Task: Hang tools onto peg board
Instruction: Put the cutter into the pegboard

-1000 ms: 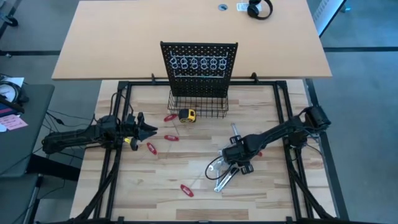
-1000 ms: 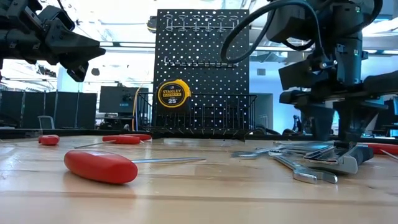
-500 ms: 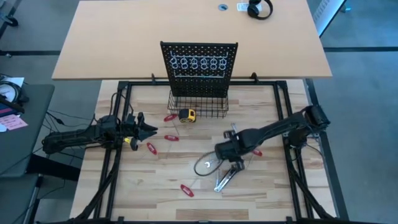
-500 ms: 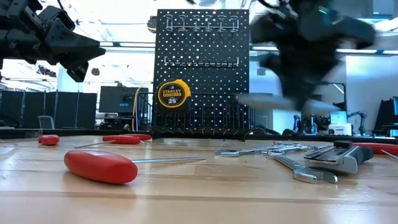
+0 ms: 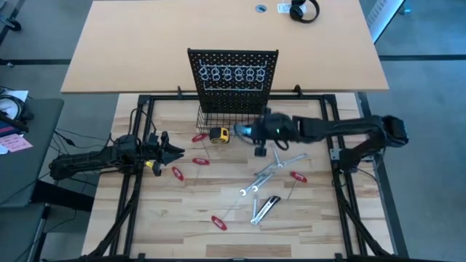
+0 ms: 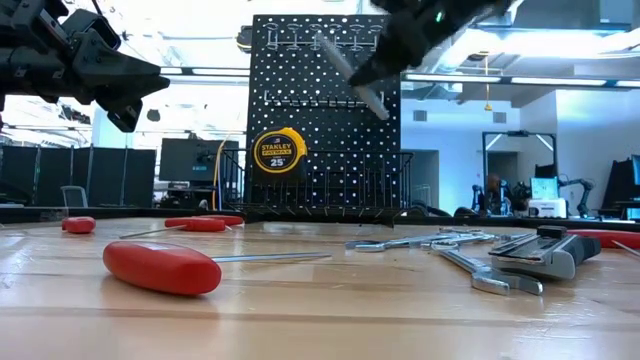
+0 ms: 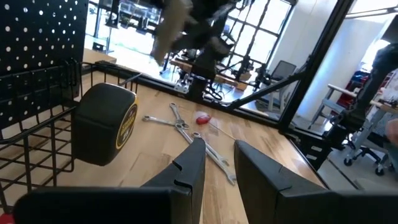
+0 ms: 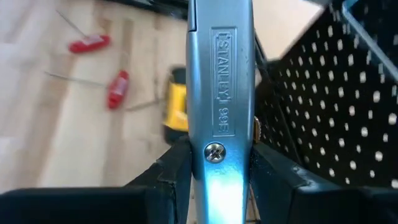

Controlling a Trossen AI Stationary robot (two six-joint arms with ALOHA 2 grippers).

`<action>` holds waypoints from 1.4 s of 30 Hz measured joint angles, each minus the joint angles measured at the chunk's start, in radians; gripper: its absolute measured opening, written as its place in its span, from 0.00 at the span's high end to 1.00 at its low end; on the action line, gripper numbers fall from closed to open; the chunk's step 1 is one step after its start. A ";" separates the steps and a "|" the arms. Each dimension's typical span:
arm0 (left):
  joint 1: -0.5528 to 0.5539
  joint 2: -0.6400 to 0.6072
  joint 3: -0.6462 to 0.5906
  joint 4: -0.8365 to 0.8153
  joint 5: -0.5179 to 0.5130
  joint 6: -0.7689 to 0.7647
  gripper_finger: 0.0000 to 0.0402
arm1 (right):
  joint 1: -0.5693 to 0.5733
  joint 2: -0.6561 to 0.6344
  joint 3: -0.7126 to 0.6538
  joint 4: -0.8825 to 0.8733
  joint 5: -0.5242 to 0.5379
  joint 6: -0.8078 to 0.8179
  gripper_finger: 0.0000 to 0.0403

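R end effector (image 5: 251,132) grips silver Stanley utility knife (image 8: 219,93), peg board (image 5: 233,80) just ahead. L end effector (image 5: 175,152) slightly open, holding nothing, over counter (image 5: 218,196).

I see pale wood table (image 5: 182,211), visible grain, satin. Utility knife (image 8: 221,93): smooth grey cast metal, stamped lettering. Peg board (image 5: 233,73): matt black perforated metal. Screwdriver handle (image 6: 160,267): glossy red plastic. Wrenches (image 6: 470,262): bright steel.
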State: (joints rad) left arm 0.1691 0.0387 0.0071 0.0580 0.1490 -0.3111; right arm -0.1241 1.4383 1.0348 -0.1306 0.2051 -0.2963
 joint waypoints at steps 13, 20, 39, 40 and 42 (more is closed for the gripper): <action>0.000 0.000 0.000 0.000 0.000 0.000 0.81 | -0.180 0.098 -0.004 0.054 -0.103 -0.002 0.67; 0.000 0.000 0.000 0.001 0.000 0.000 0.81 | -0.217 0.145 -0.005 0.020 -0.182 0.041 0.67; 0.000 0.000 0.000 0.001 0.000 -0.001 0.81 | -0.227 0.169 -0.002 -0.026 -0.184 0.082 0.61; 0.000 0.000 0.000 0.000 0.000 -0.001 0.81 | -0.228 0.169 -0.002 -0.029 -0.184 0.083 0.60; 0.000 0.000 0.000 0.001 0.000 -0.001 0.81 | -0.231 0.169 -0.002 -0.037 -0.185 0.082 0.60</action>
State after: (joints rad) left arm 0.1688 0.0387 0.0071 0.0585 0.1490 -0.3122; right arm -0.3553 1.6073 1.0325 -0.1673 0.0203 -0.2142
